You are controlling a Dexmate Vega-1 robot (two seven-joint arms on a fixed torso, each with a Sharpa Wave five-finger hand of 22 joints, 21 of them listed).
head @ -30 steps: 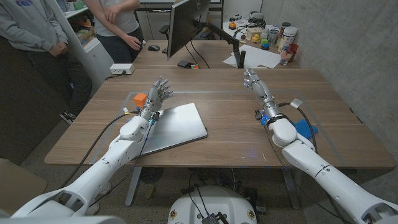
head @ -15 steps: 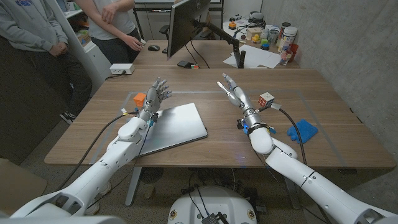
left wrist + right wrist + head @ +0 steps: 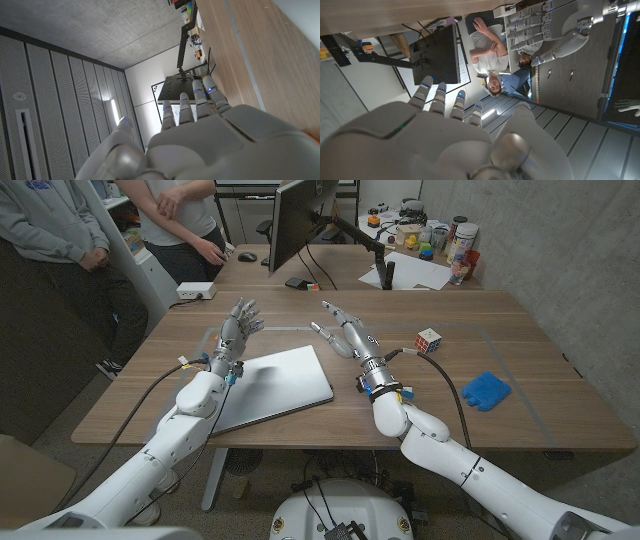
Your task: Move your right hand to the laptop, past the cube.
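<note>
The closed silver laptop (image 3: 280,385) lies on the wooden table (image 3: 520,330), left of the middle. A multicoloured puzzle cube (image 3: 429,340) stands to its right, further back. My right hand (image 3: 345,335) is open with its fingers spread, raised between the two, just off the laptop's far right corner and well left of the cube. My left hand (image 3: 238,325) is open too, fingers pointing up over the laptop's far left corner. Each wrist view looks along the palm of its own hand, the left hand (image 3: 200,135) and the right hand (image 3: 445,140), both holding nothing.
A blue cloth (image 3: 485,390) lies at the right near the front edge. Behind the table stand a monitor (image 3: 300,220) on an arm, a white box (image 3: 195,290), papers and bottles (image 3: 455,250). Two people (image 3: 60,230) stand at the far left.
My right hand has swept left, from behind the cube's place, past the cube, to the laptop's far right corner. My left hand has shifted slightly left and back.
</note>
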